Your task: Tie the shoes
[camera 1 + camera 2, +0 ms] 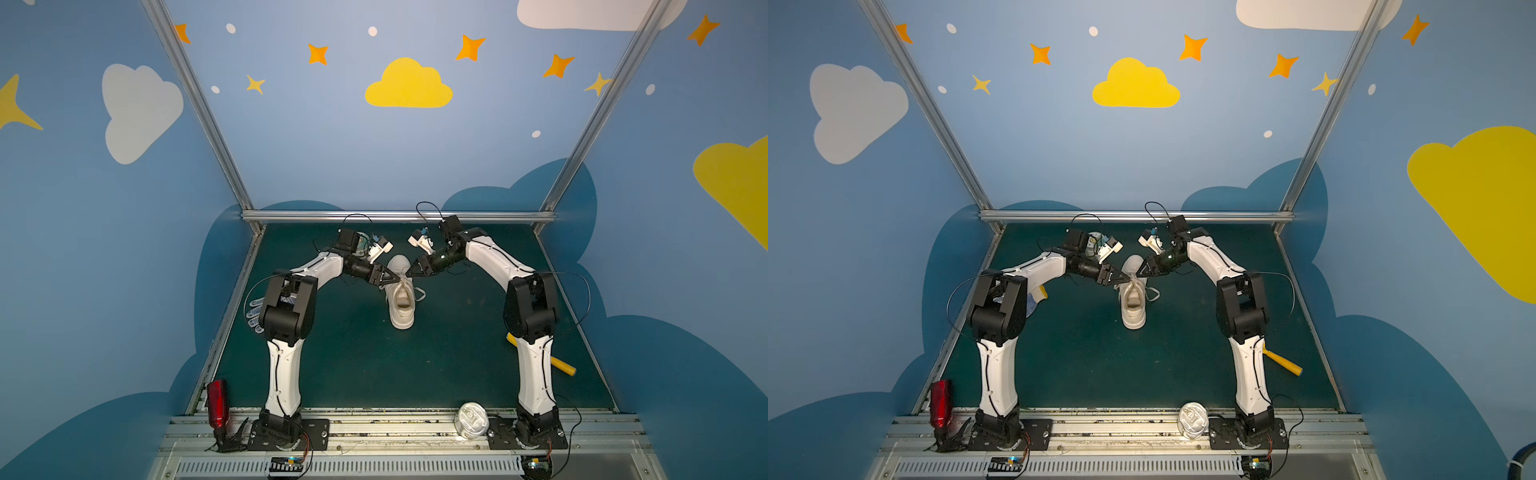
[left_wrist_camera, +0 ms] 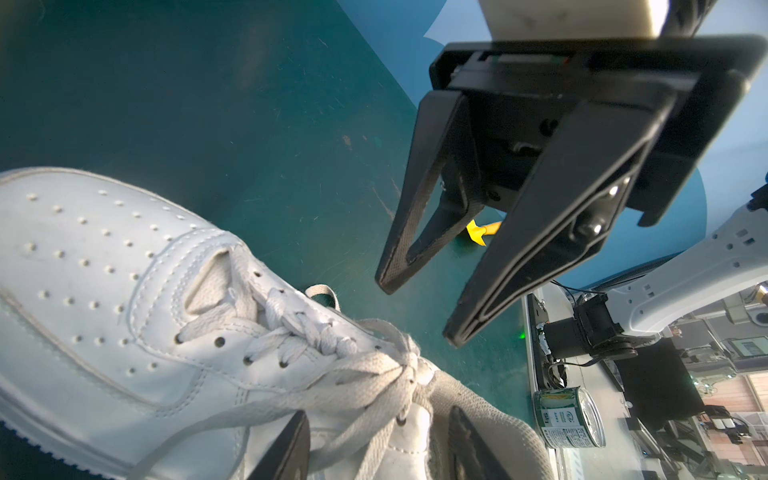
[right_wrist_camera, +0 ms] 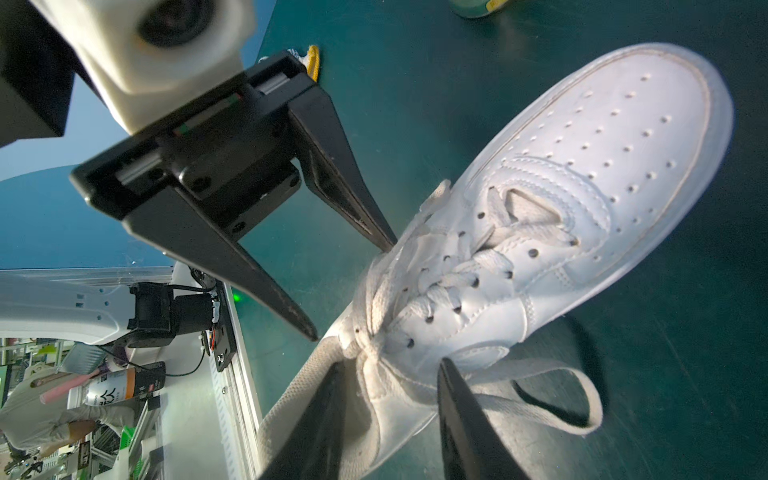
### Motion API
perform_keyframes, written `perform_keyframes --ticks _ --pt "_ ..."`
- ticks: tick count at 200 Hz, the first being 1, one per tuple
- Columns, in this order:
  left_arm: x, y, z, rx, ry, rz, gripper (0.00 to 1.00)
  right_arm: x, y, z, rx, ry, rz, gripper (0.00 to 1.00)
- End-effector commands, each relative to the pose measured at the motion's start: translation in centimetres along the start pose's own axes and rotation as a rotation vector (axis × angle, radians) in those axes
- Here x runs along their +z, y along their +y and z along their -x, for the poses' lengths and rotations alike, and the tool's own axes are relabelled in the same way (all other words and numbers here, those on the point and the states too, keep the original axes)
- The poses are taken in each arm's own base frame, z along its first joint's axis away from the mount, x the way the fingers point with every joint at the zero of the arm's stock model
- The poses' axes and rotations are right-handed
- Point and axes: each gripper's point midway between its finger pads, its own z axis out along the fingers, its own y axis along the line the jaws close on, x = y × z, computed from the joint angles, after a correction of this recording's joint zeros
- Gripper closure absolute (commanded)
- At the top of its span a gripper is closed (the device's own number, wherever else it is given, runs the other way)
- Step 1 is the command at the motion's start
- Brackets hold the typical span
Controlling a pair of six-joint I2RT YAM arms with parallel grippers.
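On the green mat [image 1: 415,365], left gripper [image 3: 351,293] and right gripper [image 2: 419,313] gaped beside the sneaker's [image 1: 402,320] limp laces [image 3: 436,291], probably best pinched mid-loop.

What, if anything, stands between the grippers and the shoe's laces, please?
Nothing visible does. The left gripper and the right gripper both hang open right beside the laces of the shoe, with no other object between.

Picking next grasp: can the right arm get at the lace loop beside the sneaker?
Probably yes. The right gripper, jaws open, is over the sneaker, on the side where the lace loop lies; nothing lies between them.
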Motion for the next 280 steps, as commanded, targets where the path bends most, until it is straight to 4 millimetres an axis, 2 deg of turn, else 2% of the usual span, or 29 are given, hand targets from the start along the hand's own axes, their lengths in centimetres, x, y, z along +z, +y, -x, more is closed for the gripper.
perform_keyframes --ticks 1,42,97,177,214,280 --pt "0.4 -0.3 -0.2 -0.011 0.006 -0.027 0.52 0.4 0.6 0.6 -0.014 -0.003 0.025 0.63" --pt "0.2 -0.3 -0.1 -0.012 0.009 -0.012 0.79 0.7 0.5 0.5 -0.004 0.006 0.009 0.64" --pt "-0.1 -0.6 0.0 -0.019 0.012 0.001 0.9 1.2 -0.2 0.3 0.024 0.025 -0.042 0.64" --pt "-0.9 -1.1 0.2 -0.001 0.015 0.035 0.91 2.5 -0.9 -0.1 0.034 0.065 -0.112 0.66" --pt "-1.3 -1.0 0.1 -0.004 0.019 0.051 0.97 2.6 -1.2 -0.5 0.048 0.077 -0.126 0.67" --pt "-2.3 -0.7 -0.1 -0.009 0.011 0.081 0.97 2.6 -1.3 -0.5 0.053 0.065 -0.129 0.68"
